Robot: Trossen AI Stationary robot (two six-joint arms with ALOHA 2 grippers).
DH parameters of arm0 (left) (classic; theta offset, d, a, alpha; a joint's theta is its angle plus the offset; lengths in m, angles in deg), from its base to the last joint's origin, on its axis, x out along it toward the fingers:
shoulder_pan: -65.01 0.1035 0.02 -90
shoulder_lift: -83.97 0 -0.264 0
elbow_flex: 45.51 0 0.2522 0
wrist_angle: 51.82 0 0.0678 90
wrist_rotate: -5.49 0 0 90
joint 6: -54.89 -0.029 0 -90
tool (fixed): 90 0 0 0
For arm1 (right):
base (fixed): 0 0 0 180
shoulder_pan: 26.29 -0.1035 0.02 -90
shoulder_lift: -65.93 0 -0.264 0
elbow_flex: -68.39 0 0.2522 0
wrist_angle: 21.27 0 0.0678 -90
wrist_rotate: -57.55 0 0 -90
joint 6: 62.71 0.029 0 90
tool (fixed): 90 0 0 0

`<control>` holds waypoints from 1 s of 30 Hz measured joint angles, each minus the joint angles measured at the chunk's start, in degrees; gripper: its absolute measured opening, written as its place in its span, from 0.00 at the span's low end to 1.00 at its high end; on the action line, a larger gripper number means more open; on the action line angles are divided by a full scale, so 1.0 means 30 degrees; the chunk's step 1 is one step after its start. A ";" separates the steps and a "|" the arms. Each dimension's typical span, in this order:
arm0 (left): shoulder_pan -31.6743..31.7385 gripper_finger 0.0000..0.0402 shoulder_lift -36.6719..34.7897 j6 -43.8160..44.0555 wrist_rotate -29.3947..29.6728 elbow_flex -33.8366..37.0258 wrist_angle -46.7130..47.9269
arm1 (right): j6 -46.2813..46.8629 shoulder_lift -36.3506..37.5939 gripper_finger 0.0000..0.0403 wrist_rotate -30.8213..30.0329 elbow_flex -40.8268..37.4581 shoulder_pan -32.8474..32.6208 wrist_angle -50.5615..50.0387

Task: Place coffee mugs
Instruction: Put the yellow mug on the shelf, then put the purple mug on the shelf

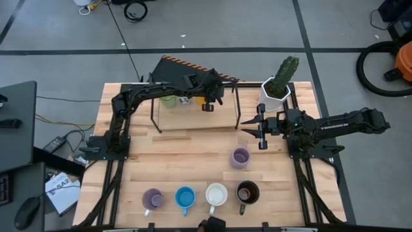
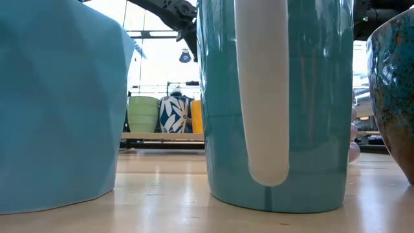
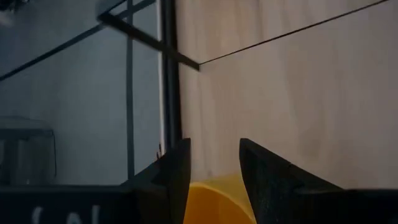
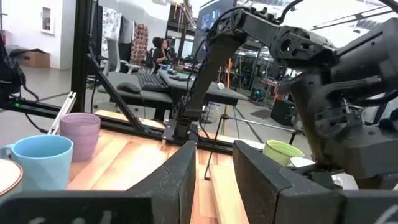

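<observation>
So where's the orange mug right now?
In the high view the orange mug sits under the rack at the table's far side, at the left gripper, right of the green mug.

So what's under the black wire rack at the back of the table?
A green mug, a blue-white patterned mug and an orange mug. The left gripper covers most of the orange one from above.

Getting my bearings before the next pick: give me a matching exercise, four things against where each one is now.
Things:
1. green mug
2. orange mug
3. blue mug
4. cactus pot

Places:
A. front row, between the lilac mug and the white mug
B. far side of the table, right of the rack
C. below the left pincer's fingers
D. at the rack's left end

Pairs: 1-D, 2-C, 3-A, 4-B
</observation>
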 joint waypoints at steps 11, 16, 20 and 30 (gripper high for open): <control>0.0346 0.35 0.0107 0.0420 -0.0066 0.0000 0.0927 | 0.0000 -0.0015 0.28 -0.0001 -0.0007 0.0000 -0.0058; 0.0332 0.35 0.0107 0.0359 -0.0057 0.0000 0.0935 | 0.0000 -0.0015 0.28 0.0000 -0.0007 -0.0002 -0.0065; 0.0250 0.35 0.0107 0.0284 0.0506 0.0000 0.0927 | -0.0003 -0.0015 0.28 0.0000 -0.0007 -0.0004 -0.0073; -0.2567 0.35 -0.1101 -0.0389 -0.1716 -0.0459 0.1061 | -0.0008 0.0060 0.28 -0.0201 -0.0007 -0.0057 -0.0257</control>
